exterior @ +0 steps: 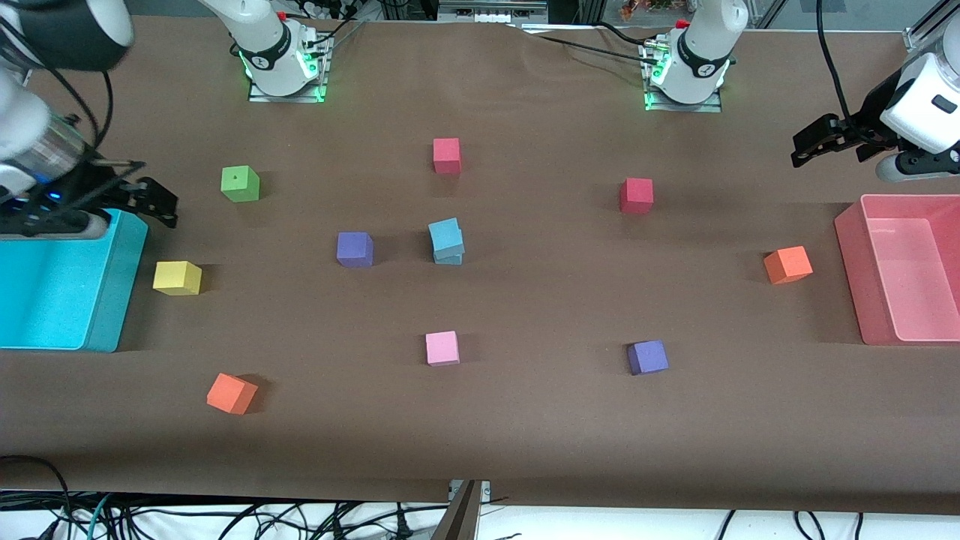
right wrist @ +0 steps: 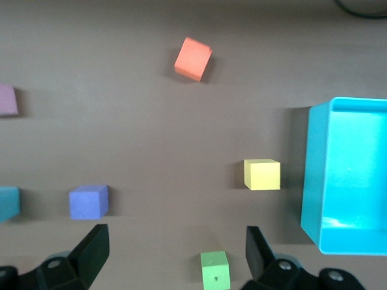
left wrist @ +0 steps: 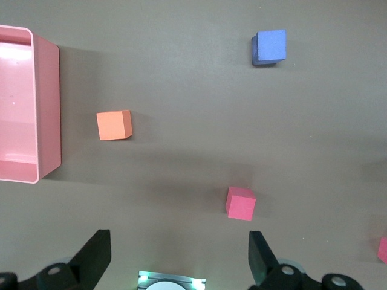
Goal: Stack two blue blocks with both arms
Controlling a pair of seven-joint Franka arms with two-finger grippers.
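- The 2 blue blocks point(exterior: 446, 240) sit stacked near the table's middle – the top one twisted a little on the lower – with a purple cube point(exterior: 354, 249) beside them at 9 o'clock in the front view.
- The left gripper point(exterior: 814, 146) hangs empty, fingers apart, at 12 o'clock of the pink bin point(exterior: 851, 262).
- The right gripper point(exterior: 154, 201) hangs empty, fingers spread, over the turquoise bin point(exterior: 112, 292).
- Only the front view shows the stack whole; the right wrist view catches just a blue edge point(right wrist: 9, 203).
- The left wrist view shows no blue – only an orange cube point(left wrist: 114, 125), two red cubes point(left wrist: 240, 203) and another purple cube point(left wrist: 269, 47).
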